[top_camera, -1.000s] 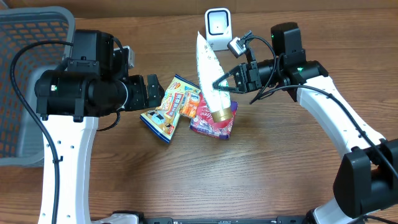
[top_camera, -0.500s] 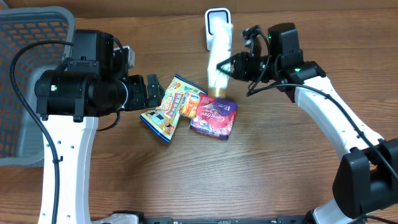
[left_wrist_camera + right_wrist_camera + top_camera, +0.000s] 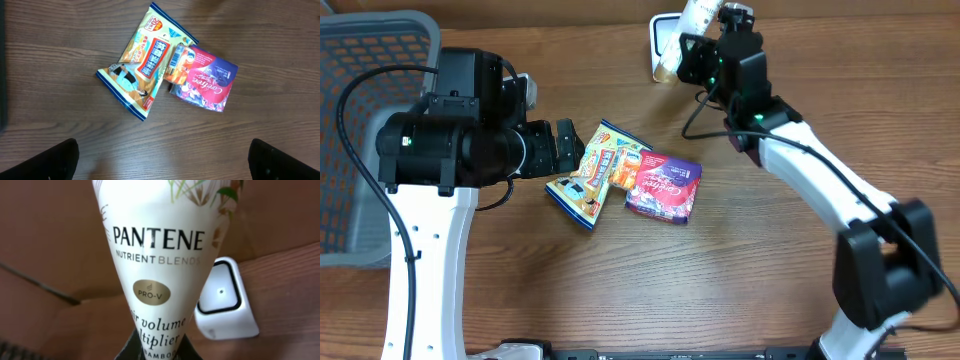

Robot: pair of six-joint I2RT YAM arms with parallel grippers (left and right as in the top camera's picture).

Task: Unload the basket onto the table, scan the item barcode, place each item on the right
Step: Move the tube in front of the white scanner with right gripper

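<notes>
My right gripper is shut on a white Pantene tube, gripping its narrow lower end. In the overhead view the tube is held high at the back edge, directly over the white barcode scanner, with the right gripper beside it. The right wrist view shows the scanner just behind and to the right of the tube. No barcode shows on the tube face that I see. My left gripper is open and empty above bare wood, left of the packs.
A yellow-and-blue snack pack and a purple pouch lie side by side mid-table. A grey mesh basket stands at the far left.
The right gripper has carried the tube down and back, from over the purple pouch to the scanner, turning it on the way. The left arm has not moved.
</notes>
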